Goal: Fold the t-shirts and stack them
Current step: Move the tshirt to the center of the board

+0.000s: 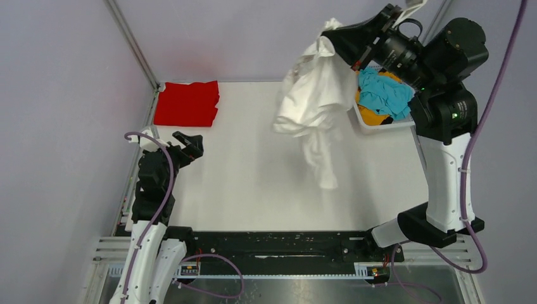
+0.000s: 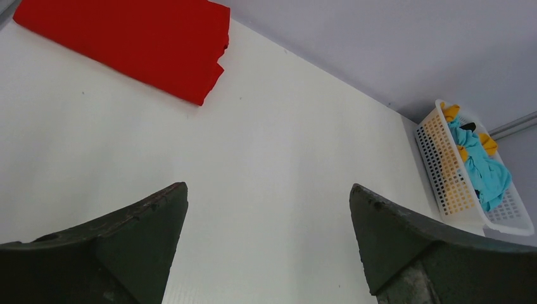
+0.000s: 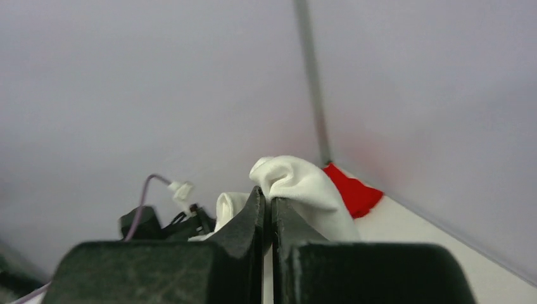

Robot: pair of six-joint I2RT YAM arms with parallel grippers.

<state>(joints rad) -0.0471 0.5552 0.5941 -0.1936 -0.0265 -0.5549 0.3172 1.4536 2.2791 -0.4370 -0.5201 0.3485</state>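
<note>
My right gripper (image 1: 329,39) is raised high at the back and shut on the white t-shirt (image 1: 313,101), which hangs bunched below it, its lower end near the table. In the right wrist view the white cloth (image 3: 304,187) bulges out between the closed fingers. The red t-shirt (image 1: 187,102) lies folded flat at the back left corner; it also shows in the left wrist view (image 2: 136,41). The teal t-shirt (image 1: 385,94) lies crumpled on the orange-yellow t-shirt (image 1: 373,118) in the basket. My left gripper (image 1: 185,143) is open and empty, low at the left.
The white slotted basket (image 1: 373,126) stands at the back right edge of the table, under the right arm; it also shows in the left wrist view (image 2: 453,183). Grey walls and a metal frame post (image 1: 133,44) close the back and sides.
</note>
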